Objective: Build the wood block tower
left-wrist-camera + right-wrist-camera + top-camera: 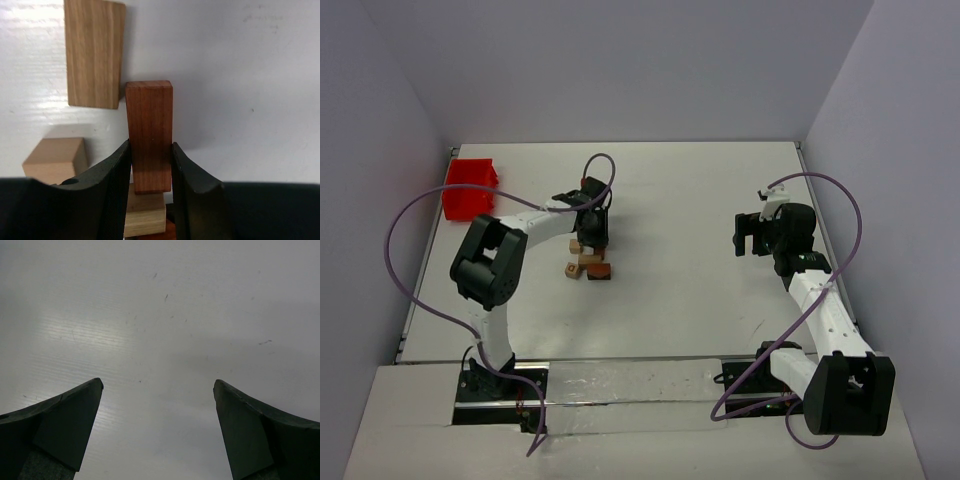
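Top view, left arm: the left gripper (592, 222) hangs right over the pile, pointing down, so it's clearly the one doing the work here.
Top view, tower: the wood block tower (588, 262) is only a low clump of tan and brown pieces, left of centre on the white table (700, 300). You can't tell from up here how many layers it has.
Top view, tray: the red plastic tray (470, 187) sits in the far left corner, well apart from the blocks.
Top view, right arm: the right gripper (752, 232) is parked way off to the side, probably just to stay out of the way.
Left wrist, grip: jaws are clamped on the long sides of a reddish-brown wooden cuboid (149, 135), with its far end sticking out free. I'd guess that's so the end can be set down first.
Left wrist, neighbours: a flat light oak plank (95, 52) lies just beside the cuboid's far end, and a pale wooden cube (55, 159) sits to the left. Another pale wooden block (144, 215) is under the held one; can't tell if they touch.
Right wrist, jaws: spread wide apart, holding nothing, with just bare table below.
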`<state>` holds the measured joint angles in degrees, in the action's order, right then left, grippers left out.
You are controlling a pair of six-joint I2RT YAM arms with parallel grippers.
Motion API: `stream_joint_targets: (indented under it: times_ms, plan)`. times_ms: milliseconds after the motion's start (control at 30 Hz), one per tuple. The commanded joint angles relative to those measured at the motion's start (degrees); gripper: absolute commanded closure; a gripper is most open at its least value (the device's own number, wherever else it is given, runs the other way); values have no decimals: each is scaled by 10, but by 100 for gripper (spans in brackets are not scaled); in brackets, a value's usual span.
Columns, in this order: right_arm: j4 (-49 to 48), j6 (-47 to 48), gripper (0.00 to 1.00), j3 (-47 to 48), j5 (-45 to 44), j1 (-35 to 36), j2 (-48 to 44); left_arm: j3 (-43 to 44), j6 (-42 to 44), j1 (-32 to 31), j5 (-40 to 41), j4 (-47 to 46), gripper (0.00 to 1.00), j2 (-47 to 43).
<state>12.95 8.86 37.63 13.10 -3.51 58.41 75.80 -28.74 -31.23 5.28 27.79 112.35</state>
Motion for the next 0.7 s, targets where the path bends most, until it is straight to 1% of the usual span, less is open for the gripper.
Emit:
stream_joint_targets:
  times_ms: [0,100,167,300,367,667]
  plan:
    - [-14,6,0,18,-5,3,2,-35,-14,-37,-26,6,100,-26]
    - [-15,6,0,18,-6,3,5,-20,-17,-61,-12,14,100,-29]
    - [-14,6,0,17,-5,3,5,-4,-18,-66,-2,22,100,-23]
    - [-14,6,0,18,-5,3,6,70,-32,-68,26,55,100,14]
    - [-14,6,0,17,-5,3,7,87,-38,-70,34,66,100,20]
    - [-15,6,0,18,-8,3,11,81,-66,-82,14,64,100,35]
